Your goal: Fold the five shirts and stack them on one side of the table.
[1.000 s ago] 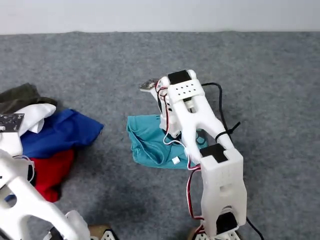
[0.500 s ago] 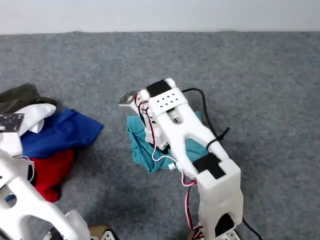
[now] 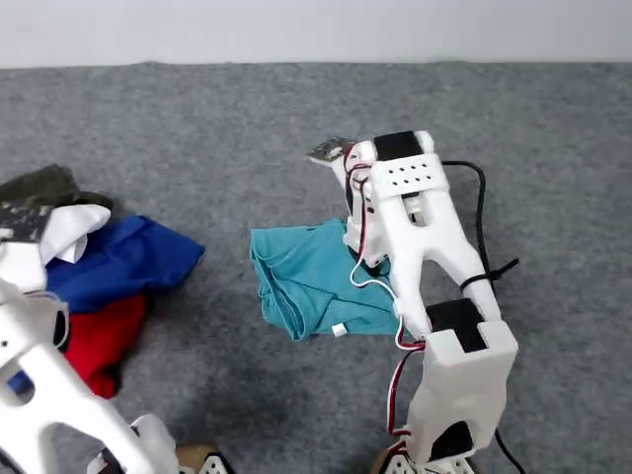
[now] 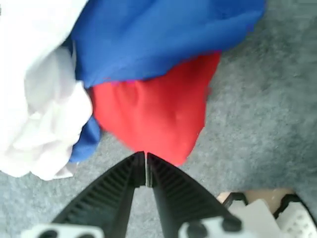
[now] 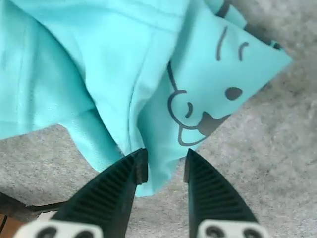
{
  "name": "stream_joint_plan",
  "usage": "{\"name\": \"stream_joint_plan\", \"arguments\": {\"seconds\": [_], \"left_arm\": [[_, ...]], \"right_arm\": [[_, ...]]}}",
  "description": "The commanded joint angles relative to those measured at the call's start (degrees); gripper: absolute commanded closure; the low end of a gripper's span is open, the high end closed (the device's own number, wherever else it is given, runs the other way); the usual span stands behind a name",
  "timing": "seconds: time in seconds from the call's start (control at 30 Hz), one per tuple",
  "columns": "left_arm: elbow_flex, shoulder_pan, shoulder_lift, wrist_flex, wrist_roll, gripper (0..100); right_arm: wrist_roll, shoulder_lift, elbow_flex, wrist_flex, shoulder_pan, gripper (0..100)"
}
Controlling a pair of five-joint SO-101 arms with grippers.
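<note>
A teal shirt [image 3: 311,281] with a cartoon print lies crumpled in the middle of the grey table [image 3: 513,148]. The right arm [image 3: 410,212] leans over its right edge. In the right wrist view my right gripper [image 5: 165,166] is open just above the teal shirt [image 5: 124,64], a hem of the cloth lying between the jaws. At the table's left side a blue shirt [image 3: 118,259], a red shirt [image 3: 99,341], a white shirt [image 3: 71,229] and a dark olive shirt [image 3: 39,188] lie in a loose pile. My left gripper [image 4: 146,168] is shut and empty above the red shirt [image 4: 158,114].
The left arm [image 3: 35,365] stands at the table's front left, over the pile. A black cable [image 3: 479,212] loops beside the right arm. Bare grey tabletop stretches along the back and the right side.
The right arm swung left over the teal shirt, then back to the right. More of the shirt's left part now shows. The left arm shifted slightly.
</note>
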Motion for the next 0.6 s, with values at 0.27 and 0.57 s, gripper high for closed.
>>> {"name": "stream_joint_plan", "arguments": {"seconds": [0.27, 0.57], "left_arm": [[-5.0, 1.0, -1.8, 0.6, 4.2, 98], [-5.0, -6.6, -1.8, 0.6, 3.9, 98]], "right_arm": [[0.0, -8.0, -2.1, 2.4, -13.3, 98.7], [-0.2, 6.1, -5.0, 0.7, -26.0, 98.8]]}}
